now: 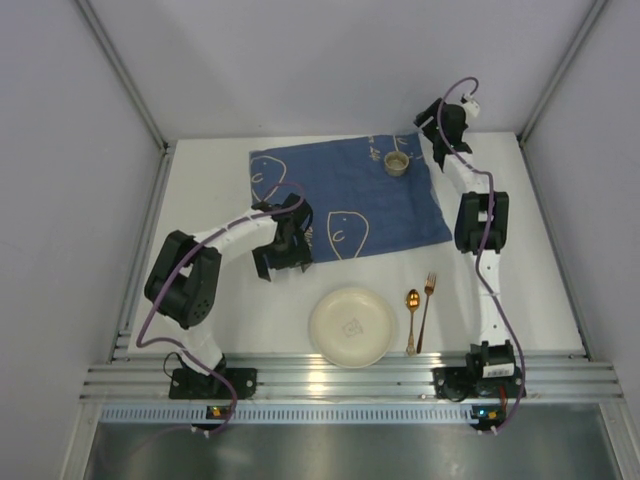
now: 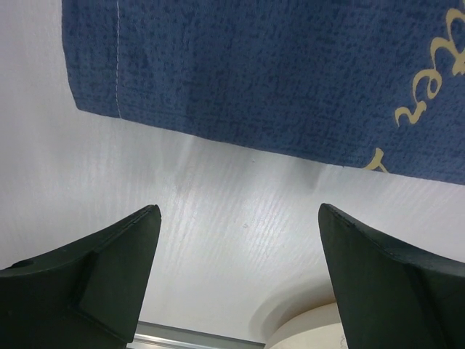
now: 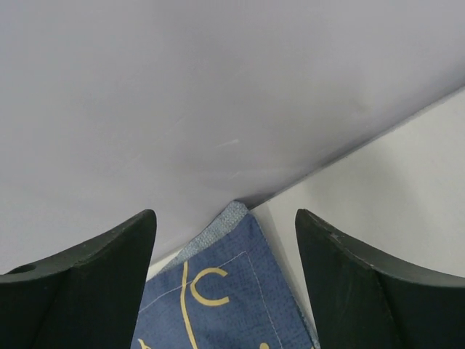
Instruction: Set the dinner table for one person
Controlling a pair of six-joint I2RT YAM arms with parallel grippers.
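Gaping empty, left tool (image 2: 238, 214) and right tool (image 3: 225, 214) flank blue cloth (image 1: 340, 200) bearing cup (image 1: 397, 163).

Left arm (image 1: 225, 238), right arm (image 1: 480, 222) — white links, black joints, purple cables (image 1: 139, 333); matte black wedge gripper fingers (image 2: 94, 276).

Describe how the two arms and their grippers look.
Both the left arm and the right arm have white tubular links joined by bulky black joint housings, and a thin purple cable loops along each. The left gripper and the right gripper have matte black, wedge-shaped jaws with no visible markings.
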